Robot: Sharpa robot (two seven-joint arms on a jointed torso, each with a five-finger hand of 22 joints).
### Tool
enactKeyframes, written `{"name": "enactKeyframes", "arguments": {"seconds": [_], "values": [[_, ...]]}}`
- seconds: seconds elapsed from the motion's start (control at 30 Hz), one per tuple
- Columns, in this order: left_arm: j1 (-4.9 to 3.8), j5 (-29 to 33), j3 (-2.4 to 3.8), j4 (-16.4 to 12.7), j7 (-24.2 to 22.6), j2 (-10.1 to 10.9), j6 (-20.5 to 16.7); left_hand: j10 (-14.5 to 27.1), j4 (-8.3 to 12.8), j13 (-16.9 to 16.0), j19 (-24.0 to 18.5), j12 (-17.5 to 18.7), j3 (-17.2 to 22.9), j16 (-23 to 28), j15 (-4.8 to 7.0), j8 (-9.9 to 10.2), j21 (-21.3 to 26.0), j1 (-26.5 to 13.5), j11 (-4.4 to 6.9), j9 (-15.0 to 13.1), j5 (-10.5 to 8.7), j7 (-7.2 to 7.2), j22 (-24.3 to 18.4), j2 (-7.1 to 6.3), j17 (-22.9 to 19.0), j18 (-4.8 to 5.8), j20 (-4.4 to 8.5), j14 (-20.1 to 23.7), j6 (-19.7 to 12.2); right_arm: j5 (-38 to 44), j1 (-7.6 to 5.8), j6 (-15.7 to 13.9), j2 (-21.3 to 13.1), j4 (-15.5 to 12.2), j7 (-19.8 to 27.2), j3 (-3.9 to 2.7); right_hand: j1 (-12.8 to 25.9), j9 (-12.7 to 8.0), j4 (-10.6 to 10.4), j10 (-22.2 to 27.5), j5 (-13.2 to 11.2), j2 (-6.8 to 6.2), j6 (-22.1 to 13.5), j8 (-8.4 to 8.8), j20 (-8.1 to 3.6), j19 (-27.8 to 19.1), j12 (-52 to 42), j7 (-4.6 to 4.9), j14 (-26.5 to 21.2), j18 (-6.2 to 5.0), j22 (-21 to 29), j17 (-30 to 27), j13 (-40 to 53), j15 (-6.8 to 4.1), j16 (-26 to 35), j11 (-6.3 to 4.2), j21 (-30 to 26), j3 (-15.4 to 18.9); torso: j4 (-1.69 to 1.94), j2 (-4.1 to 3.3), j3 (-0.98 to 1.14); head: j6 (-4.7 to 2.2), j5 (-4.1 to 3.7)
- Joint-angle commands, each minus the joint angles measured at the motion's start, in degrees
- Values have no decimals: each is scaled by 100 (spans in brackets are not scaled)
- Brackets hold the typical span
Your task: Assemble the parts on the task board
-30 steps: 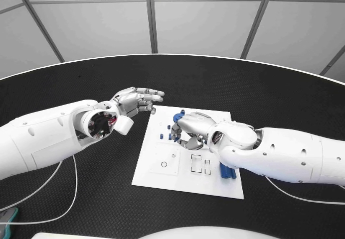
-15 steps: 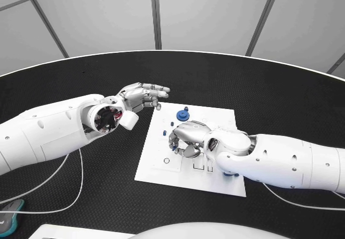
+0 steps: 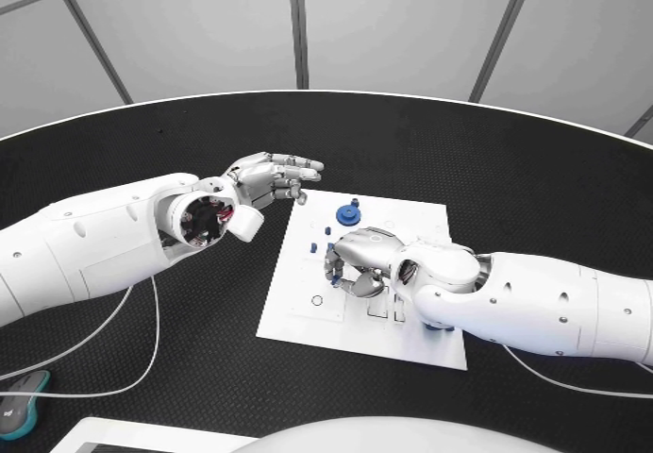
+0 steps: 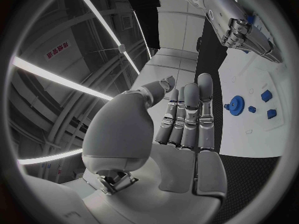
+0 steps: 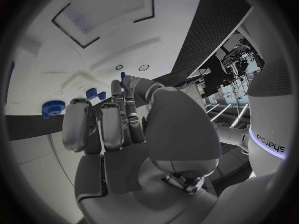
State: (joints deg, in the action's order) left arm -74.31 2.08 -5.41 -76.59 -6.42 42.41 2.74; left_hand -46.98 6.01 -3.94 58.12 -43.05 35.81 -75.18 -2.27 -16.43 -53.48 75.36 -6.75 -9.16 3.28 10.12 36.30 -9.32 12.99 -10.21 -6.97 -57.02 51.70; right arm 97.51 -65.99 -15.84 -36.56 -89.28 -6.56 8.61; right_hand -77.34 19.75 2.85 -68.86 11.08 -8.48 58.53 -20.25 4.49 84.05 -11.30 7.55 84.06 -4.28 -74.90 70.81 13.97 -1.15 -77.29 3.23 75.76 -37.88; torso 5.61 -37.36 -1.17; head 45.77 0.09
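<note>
Near to far in the head view. Task board (image 3: pixel 307 321) sat centre frame, its near end carrying a small round hole (image 3: pixel 316 301) at lower left and rectangular slots (image 3: pixel 376 308) beside it, both looked unfilled. A dark blue part (image 3: pixel 433 327) peeked out under the right forearm at the board's right edge. Right hand (image 3: pixel 357 260) hung low over the board's middle, palm down, fingers curled in; whether it pinched a part could not be told, likely positioned to seat or pick one. Small blue blocks (image 3: pixel 324 248) lay just left of it. Blue gear (image 3: pixel 348 215) lay flat at the far end, probably already on its peg. Left hand (image 3: pixel 271 177) hovered off the board's upper-left corner over the black table (image 3: pixel 163 359), fingers loosely bent and apart, holding nothing, seemingly waiting clear.
</note>
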Motion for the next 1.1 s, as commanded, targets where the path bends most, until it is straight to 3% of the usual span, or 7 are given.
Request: {"name": "enactKeyframes", "arguments": {"seconds": [0.03,1.1], "values": [[0,0,0,4,2,3,-1,30,8,2,-1,26,-34,33,-14,34,19,23,-3,1,-9,25,-7,49,-7,-40,-35,35,-1,0,0,-1,-19,-10,-6,0,44,5,22,-32,26,-2,-25,7,-25,92,33,15,214,89,-427,8,4,-21,-27,16,-27,0,2,-4,1,15,11],[0,0,0,3,19,8,13,36,2,-2,4,31,-48,34,-18,40,26,23,-6,-1,-9,26,-14,58,-8,-40,-40,34,1,0,0,182,-1,35,-78,0,56,13,26,-40,31,11,-24,12,-21,96,48,19,217,92,-438,20,3,-16,-37,20,-15,-2,-1,1,-2,77,28]]}}
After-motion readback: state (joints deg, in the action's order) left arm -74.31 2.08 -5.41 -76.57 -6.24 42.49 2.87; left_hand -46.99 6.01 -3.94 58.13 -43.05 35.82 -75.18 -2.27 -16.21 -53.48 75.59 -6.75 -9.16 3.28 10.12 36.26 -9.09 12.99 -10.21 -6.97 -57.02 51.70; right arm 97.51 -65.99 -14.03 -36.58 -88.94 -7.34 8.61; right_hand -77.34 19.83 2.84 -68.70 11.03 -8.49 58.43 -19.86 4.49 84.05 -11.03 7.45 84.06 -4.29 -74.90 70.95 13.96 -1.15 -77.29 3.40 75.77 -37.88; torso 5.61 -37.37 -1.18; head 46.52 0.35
